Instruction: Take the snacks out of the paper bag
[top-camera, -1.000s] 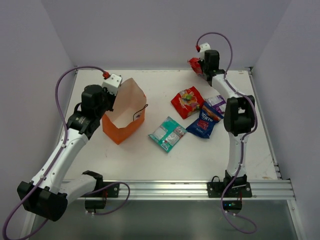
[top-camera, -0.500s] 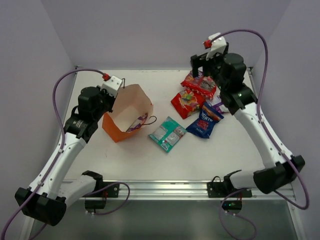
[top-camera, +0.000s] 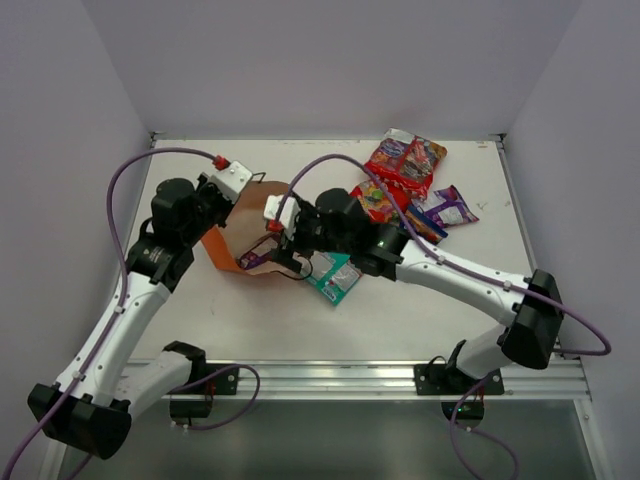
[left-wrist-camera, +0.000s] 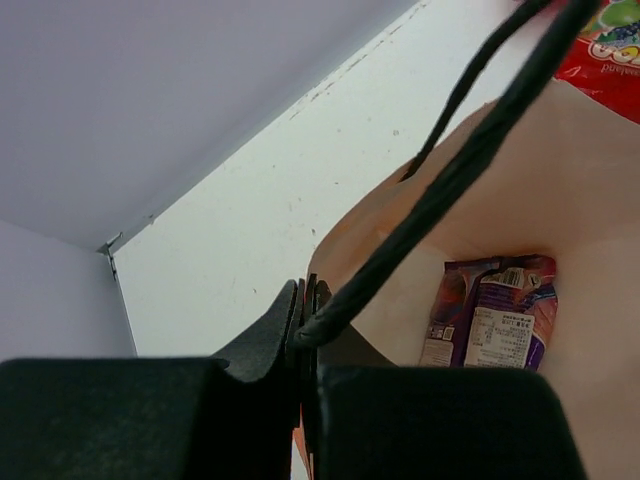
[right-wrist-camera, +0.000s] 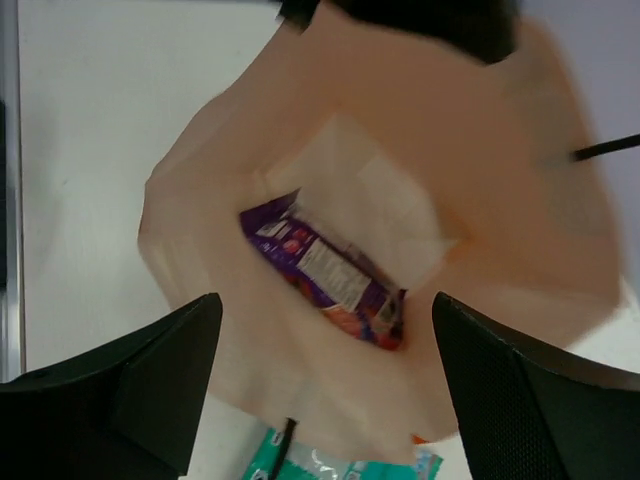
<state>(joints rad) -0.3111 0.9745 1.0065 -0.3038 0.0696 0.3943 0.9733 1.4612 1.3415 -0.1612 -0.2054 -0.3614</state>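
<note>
My right claw (right-wrist-camera: 325, 335) is spread wide, a finger on either side of the mouth of the paper bag (right-wrist-camera: 500, 180), with nothing gripped. Straight ahead, on the bag's inner wall, lies a purple packet (right-wrist-camera: 325, 268), the only snack I can see in there. Its long axis runs on a slant across my opening, from upper left to lower right in the right wrist view. I judge a small wrist turn is called for before I close across its narrow width.

My left claw (left-wrist-camera: 303, 305) is pinched together on the bag's rim and a dark loop handle (left-wrist-camera: 465, 150), holding the bag tipped with its mouth toward my right arm. That arm is plainly the nearer one to the packet.

Out on the desk (top-camera: 420, 320) lie the snacks already removed. Red packets (top-camera: 405, 160) sit at the far edge, another purple one (top-camera: 447, 208) is beside them, and a teal-white packet (top-camera: 335, 277) lies just beside the bag, partly under my right arm.
</note>
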